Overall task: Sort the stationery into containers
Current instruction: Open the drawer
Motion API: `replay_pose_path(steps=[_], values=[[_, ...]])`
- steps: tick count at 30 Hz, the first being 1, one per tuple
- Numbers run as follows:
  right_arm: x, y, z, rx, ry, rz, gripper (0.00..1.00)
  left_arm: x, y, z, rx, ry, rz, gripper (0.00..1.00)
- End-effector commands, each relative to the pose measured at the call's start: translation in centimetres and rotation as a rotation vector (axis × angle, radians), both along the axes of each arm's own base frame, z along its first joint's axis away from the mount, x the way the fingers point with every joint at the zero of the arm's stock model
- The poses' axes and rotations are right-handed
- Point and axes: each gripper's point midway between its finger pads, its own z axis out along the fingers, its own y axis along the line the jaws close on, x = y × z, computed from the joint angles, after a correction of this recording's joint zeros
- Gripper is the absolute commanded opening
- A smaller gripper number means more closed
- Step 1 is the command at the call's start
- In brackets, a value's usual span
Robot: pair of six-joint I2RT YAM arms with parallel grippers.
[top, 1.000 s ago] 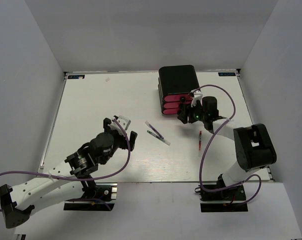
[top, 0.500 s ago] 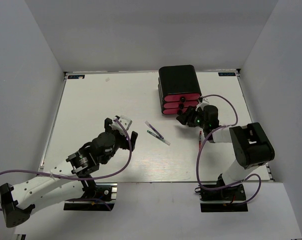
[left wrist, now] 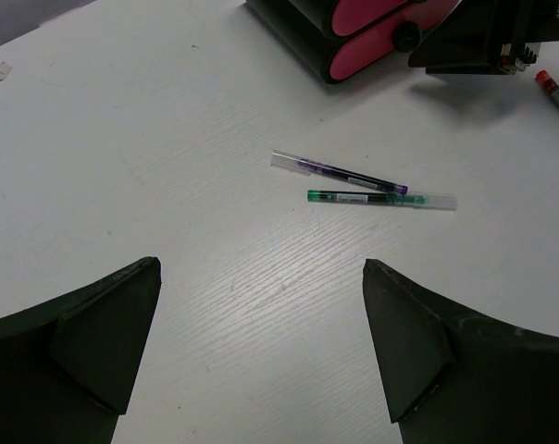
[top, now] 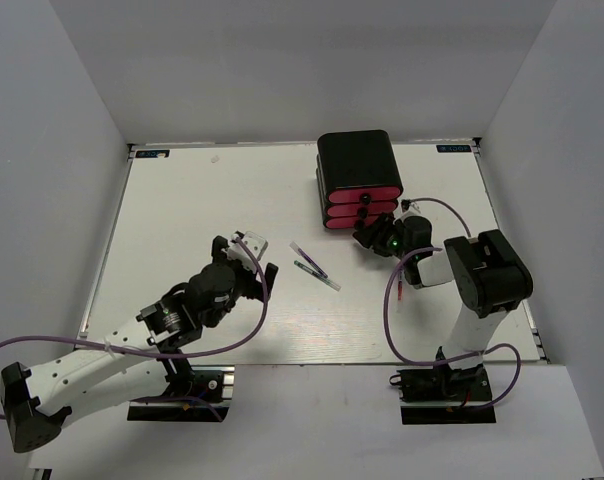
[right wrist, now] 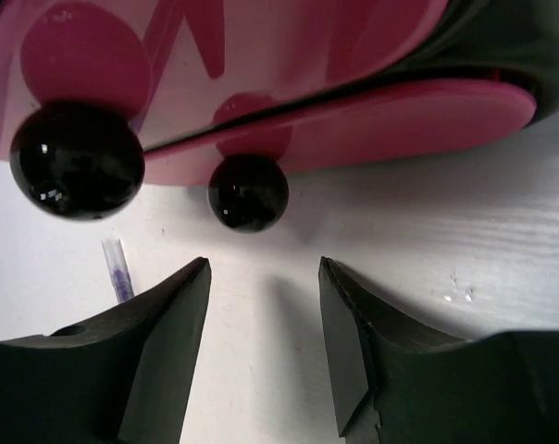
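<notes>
The three pink drawers [top: 362, 203] sit stacked in their glossy black case [top: 357, 160] toward the far right of the white surface [top: 202, 215], all pushed in, each front carrying a small black knob. From the right wrist, the lowest knob [right wrist: 248, 191] lies just beyond the gap of the right pincer [right wrist: 264, 273], whose fingers are spread and touch nothing; a second knob [right wrist: 76, 159] shows higher to the left. Near the middle of the surface, the purple pen [left wrist: 340, 172] and the green pen [left wrist: 381, 198] lie side by side, touching at one end. A red pen [left wrist: 557, 92] lies off to their right. The left pincer [left wrist: 259, 277] hangs above the surface short of the pens, spread wide and empty.
</notes>
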Motion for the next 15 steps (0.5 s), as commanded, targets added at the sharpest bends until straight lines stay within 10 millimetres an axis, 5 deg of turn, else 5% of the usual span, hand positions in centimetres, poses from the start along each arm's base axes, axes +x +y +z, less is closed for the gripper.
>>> replay_pose_path(steps=[1,15], values=[[2.4,0.3,2.2,0.073,-0.079,-0.045,0.56,0.2,0.0,0.0,0.003,-0.012,0.008,1.00],[3.5,-0.2,3.5,0.242,-0.143,-0.107,0.52,0.4,-0.1,-0.2,0.018,-0.011,0.005,1.00]])
